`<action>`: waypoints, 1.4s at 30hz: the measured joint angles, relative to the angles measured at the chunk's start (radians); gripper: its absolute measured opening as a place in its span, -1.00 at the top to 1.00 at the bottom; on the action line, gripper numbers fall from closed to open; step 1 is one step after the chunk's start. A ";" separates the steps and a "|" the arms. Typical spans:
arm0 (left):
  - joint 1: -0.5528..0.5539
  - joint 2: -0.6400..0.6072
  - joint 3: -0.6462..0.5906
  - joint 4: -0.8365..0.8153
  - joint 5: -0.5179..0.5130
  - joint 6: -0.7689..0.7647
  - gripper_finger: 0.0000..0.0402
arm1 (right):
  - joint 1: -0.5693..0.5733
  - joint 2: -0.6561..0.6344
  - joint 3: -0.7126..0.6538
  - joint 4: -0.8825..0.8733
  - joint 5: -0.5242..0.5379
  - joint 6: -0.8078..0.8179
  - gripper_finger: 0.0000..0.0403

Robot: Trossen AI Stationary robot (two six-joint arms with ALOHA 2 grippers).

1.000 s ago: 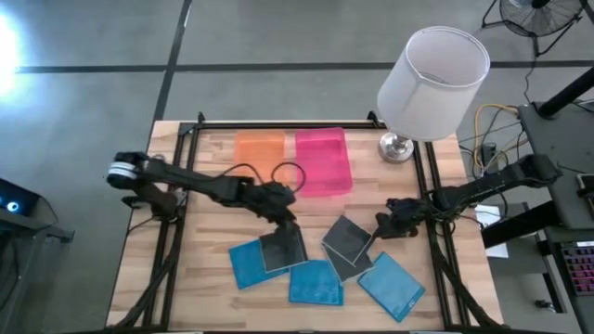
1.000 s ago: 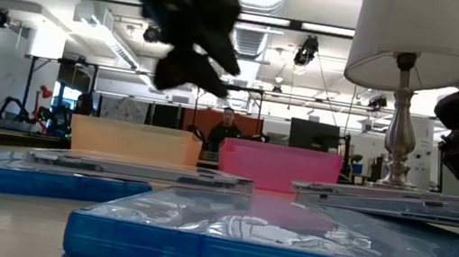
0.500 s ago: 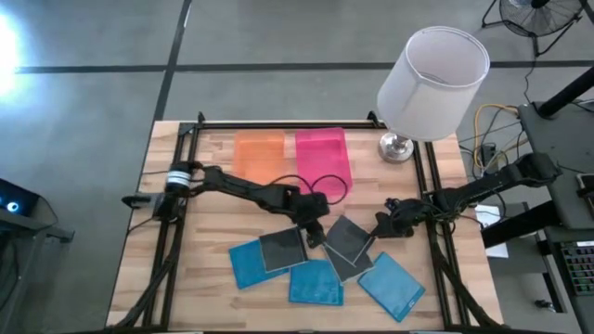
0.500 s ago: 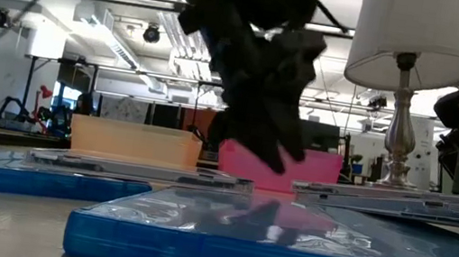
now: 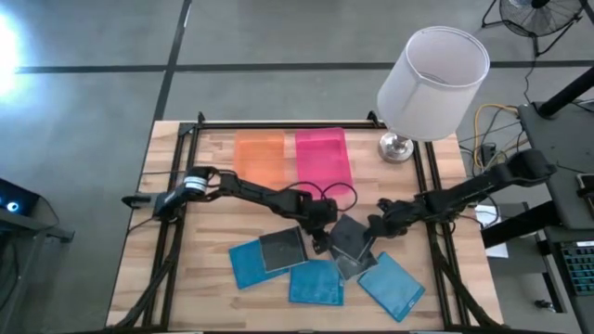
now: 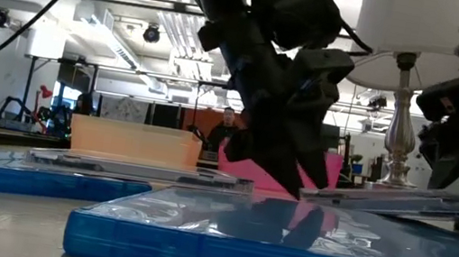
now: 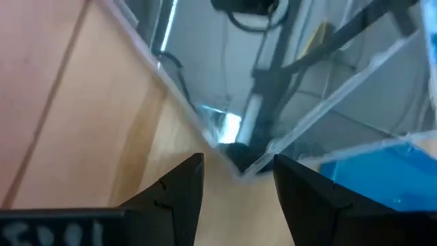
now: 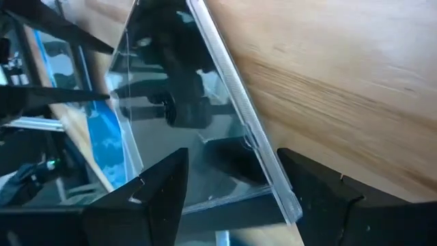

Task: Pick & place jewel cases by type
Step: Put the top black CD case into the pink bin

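Note:
Two dark grey jewel cases lie stacked mid-table; the upper one stands tilted, its right side raised. A third dark case rests on a blue case. Two more blue cases lie nearer the front. My left gripper is open at the stack's left corner. My right gripper is open at the stack's right edge. My left gripper comes slanting down from the left, with its open fingers on either side of the upper case's left corner; whether they touch it I cannot tell. My right gripper comes slanting down from the right, with the upper case's right edge between its open fingers. That side is raised; which finger touches it is hidden.
An orange tray and a pink tray stand side by side toward the far edge. A lamp with a white shade stands on its base at the far right corner. A black frame runs along the table's sides.
My left gripper has swept toward the table's right and come down, from above the dark case on the blue one to the stack's left corner. My right gripper has moved left, up to the stack. The upper grey case has tipped, its right side rising.

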 joint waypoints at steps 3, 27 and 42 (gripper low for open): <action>0.007 -0.006 -0.002 -0.002 -0.004 0.003 0.20 | 0.000 0.050 0.035 0.001 0.002 -0.012 -0.10; -0.008 -0.327 -0.023 -0.228 -0.373 0.003 0.20 | 0.009 -0.252 0.154 -0.152 0.448 0.111 0.91; -0.019 -0.841 -0.344 -0.208 -0.713 -0.244 0.20 | -0.262 -0.022 0.361 -0.135 0.538 -0.052 0.90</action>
